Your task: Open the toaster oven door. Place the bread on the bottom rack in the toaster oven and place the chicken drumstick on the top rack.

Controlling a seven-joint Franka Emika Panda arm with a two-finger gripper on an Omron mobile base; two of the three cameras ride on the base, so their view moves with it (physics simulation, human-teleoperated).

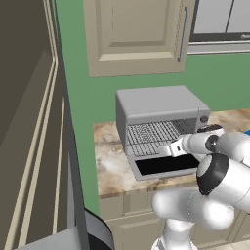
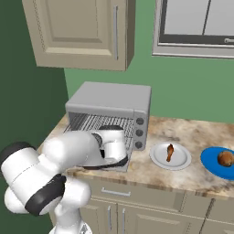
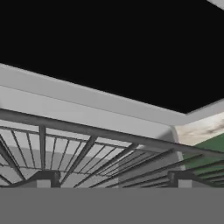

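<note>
The white arm's two-finger tool (image 1: 168,148) sits at the mouth of the boxy light-grey metal toaster oven (image 1: 158,105), its jaws spread wide and grasping nothing. In the hand view the two dark fingertips (image 3: 48,179) stand far apart over the silver wire grid, and beyond them lies the black glass of the flat grey-framed toaster oven door (image 3: 109,52).

That door (image 1: 163,166) is dropped open, hinged along its bottom edge, lying roughly level and jutting toward the front edge of the speckled tan stone desk (image 1: 110,168). Its long axis runs left to right along the oven front. Inside the opening, the upper silver wire shelf, the top rack (image 1: 151,131), sits above the like lower shelf, the bottom rack (image 1: 146,146); both run side to side across the cavity. A column of dark round knobs (image 2: 139,128) marks the oven's right end.

To the right of the oven, in the right base view, a round light-grey plate (image 2: 180,161) carries the small elongated reddish-brown chicken drumstick (image 2: 170,152), its long axis pointing from the desk's front toward the green wall. Farther right, well apart from the oven, a round blue plate (image 2: 212,165) holds the small rounded brown-crusted bread (image 2: 225,158).
</note>
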